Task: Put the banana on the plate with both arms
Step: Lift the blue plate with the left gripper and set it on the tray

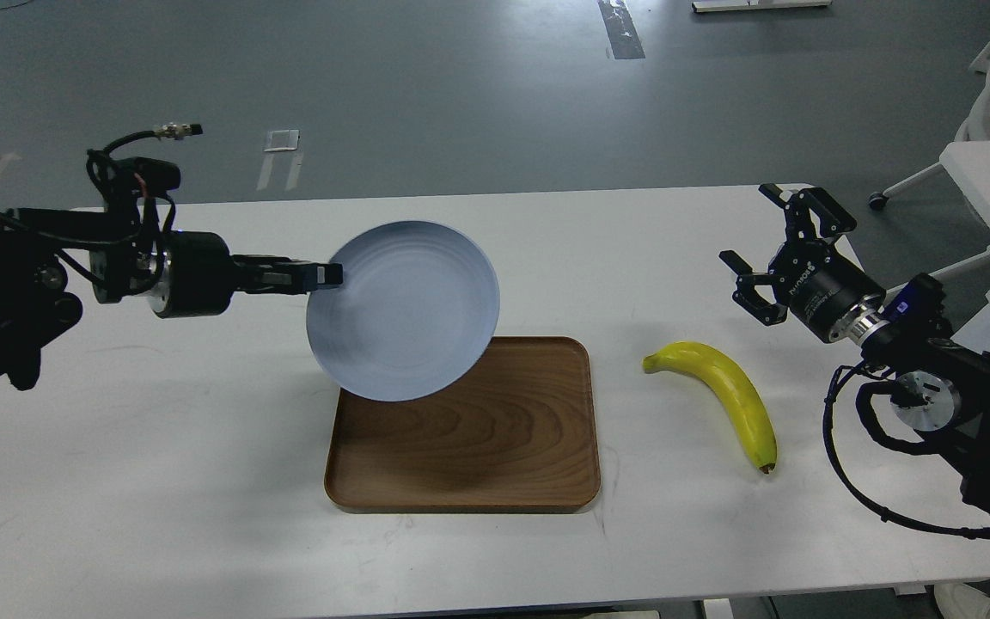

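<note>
Head view, banana (723, 391): lying on the bench (203, 481) right of the tray (469, 447), stem pointing upper-left, dark tip lower-right.
Plate (405, 314): I'm holding it tilted over the tray, left pincer (323, 276) clamping its rim.
Right pincer (761, 254): hovering spread wide, gripping nothing.

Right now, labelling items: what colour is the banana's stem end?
Greenish-yellow stem on the banana, head view.

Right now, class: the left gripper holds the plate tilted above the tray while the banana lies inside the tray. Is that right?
Not quite. The head view shows the banana lying on the table, right of the tray. The left gripper does hold the plate tilted above it.
</note>
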You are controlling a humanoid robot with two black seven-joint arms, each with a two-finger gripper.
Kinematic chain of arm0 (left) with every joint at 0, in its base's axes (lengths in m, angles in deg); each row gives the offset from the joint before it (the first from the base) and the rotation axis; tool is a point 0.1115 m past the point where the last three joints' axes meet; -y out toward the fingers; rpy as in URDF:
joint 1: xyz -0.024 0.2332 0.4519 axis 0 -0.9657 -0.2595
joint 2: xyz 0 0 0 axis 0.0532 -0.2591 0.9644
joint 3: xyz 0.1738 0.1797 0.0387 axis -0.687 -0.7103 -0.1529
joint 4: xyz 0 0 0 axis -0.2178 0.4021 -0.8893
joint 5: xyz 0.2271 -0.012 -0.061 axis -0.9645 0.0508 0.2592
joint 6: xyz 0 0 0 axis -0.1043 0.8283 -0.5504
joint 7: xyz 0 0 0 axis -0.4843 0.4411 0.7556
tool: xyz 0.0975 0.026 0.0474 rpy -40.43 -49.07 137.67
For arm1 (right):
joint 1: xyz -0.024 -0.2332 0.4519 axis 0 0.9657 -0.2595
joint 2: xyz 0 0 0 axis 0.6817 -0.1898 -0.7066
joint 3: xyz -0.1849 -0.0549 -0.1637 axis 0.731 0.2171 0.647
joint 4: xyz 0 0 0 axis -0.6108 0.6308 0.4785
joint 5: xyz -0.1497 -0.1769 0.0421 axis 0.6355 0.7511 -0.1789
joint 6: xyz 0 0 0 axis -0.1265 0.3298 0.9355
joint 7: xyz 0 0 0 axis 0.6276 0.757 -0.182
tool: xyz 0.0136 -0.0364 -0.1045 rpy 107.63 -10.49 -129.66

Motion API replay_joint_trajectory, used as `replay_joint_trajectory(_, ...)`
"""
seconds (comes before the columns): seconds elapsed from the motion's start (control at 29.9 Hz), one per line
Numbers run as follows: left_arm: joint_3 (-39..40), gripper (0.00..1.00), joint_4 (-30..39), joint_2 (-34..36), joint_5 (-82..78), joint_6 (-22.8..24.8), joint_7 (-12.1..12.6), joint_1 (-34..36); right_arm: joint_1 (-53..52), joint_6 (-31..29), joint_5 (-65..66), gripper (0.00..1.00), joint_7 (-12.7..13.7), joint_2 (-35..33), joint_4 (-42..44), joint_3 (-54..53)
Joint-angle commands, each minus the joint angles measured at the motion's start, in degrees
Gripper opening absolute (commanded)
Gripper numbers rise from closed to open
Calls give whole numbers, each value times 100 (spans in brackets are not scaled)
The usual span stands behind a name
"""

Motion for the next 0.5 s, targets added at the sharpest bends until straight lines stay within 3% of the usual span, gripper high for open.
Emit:
replay_joint_trajectory(0.0, -212, 0, -107, -580, -194, -1, 262, 116, -7, 0, 0, 100, -2, 1, 1, 0)
replay_joint_trajectory(0.23, -748, 0, -721, -1424, -203, -1, 499, 353, -7, 0, 0, 100, -2, 1, 1, 0)
replay_joint_trajectory(0.47, -1109, 0, -1170, -2005, -203, -1, 561, 424, -7, 0, 0, 100, -2, -17, 9, 0)
